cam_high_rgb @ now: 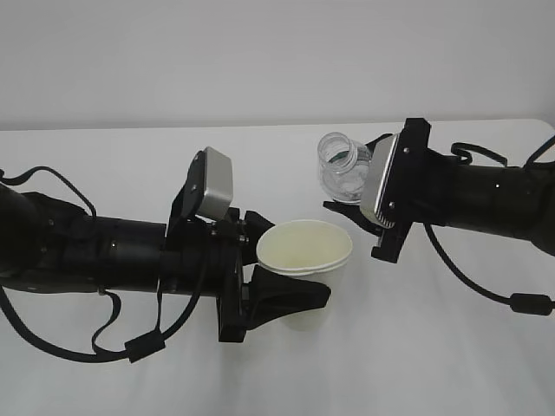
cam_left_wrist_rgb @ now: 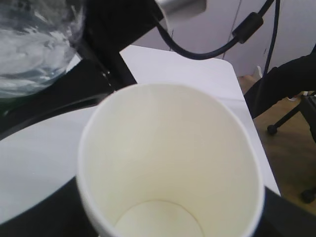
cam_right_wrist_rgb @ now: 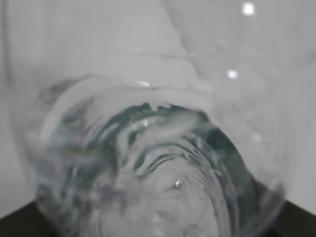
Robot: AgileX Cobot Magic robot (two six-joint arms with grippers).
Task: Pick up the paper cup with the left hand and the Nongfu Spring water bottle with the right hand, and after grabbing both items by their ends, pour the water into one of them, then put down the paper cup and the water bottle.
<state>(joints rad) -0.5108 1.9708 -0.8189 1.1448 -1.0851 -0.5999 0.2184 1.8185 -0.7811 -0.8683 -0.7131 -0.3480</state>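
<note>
So, left claw (cam_high_rgb: 290,277) clamped round paper cup (cam_high_rgb: 305,260), upright above surface (cam_high_rgb: 130,156) middle; right claw (cam_high_rgb: 360,212) gripping Nongfu Spring water bottle (cam_high_rgb: 341,166), tipped mouth-left, just beside cup's rim.

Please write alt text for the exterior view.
Left gripper holds a white paper cup upright above a white table. Right gripper holds a clear water bottle tilted, mouth up-left, beside the cup.
</note>
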